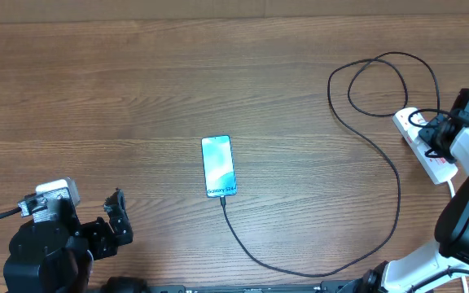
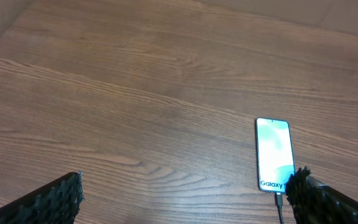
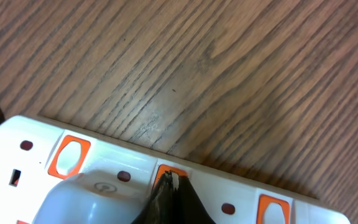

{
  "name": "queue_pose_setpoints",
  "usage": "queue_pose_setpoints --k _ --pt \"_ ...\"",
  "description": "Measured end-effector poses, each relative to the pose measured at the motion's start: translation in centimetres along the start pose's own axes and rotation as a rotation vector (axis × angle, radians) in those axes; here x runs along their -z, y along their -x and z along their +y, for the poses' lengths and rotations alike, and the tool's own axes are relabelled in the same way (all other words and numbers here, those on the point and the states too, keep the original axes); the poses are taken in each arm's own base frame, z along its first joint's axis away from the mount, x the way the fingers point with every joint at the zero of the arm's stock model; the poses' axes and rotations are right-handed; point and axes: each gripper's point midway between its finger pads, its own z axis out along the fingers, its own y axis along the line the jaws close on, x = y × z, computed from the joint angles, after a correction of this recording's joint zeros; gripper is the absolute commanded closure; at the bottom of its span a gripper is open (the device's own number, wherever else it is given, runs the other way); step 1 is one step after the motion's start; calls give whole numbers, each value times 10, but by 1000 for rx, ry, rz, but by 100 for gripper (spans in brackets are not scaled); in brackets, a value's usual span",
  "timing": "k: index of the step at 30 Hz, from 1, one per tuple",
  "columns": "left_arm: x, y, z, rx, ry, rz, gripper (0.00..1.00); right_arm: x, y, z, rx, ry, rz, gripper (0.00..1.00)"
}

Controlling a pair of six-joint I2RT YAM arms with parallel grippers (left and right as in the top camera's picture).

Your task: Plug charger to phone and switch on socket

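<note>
Right wrist: right hand [image 3: 171,182], pinched closed (holding nothing), tips touching a switch [image 3: 164,170] on the socket [image 3: 36,134]; left hand [image 2: 185,183] gapes wide, empty.

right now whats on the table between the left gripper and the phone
Nothing: in the overhead view only bare wooden table lies between the open left gripper and the phone. The charger cable leaves the phone heading away from that gripper.

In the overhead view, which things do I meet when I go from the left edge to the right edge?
left gripper → phone → socket
</note>
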Motion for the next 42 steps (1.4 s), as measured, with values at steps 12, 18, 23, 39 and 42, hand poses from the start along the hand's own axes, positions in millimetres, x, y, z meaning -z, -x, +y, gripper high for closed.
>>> queue_pose_setpoints --k 12,18,23,39,42 --pt "0 0 0 0 0 0 0 9 -17 1 49 -68 45 96" --pt "0 0 0 0 0 0 0 18 -36 3 21 -80 115 96" --pt "0 0 0 0 0 0 0 24 -62 7 2 -83 201 96" --pt "73 -11 19 68 -91 -311 0 117 -74 94 157 179 76 96" --pt "94 -18 26 88 -117 -403 0 125 -84 104 189 214 94 96"
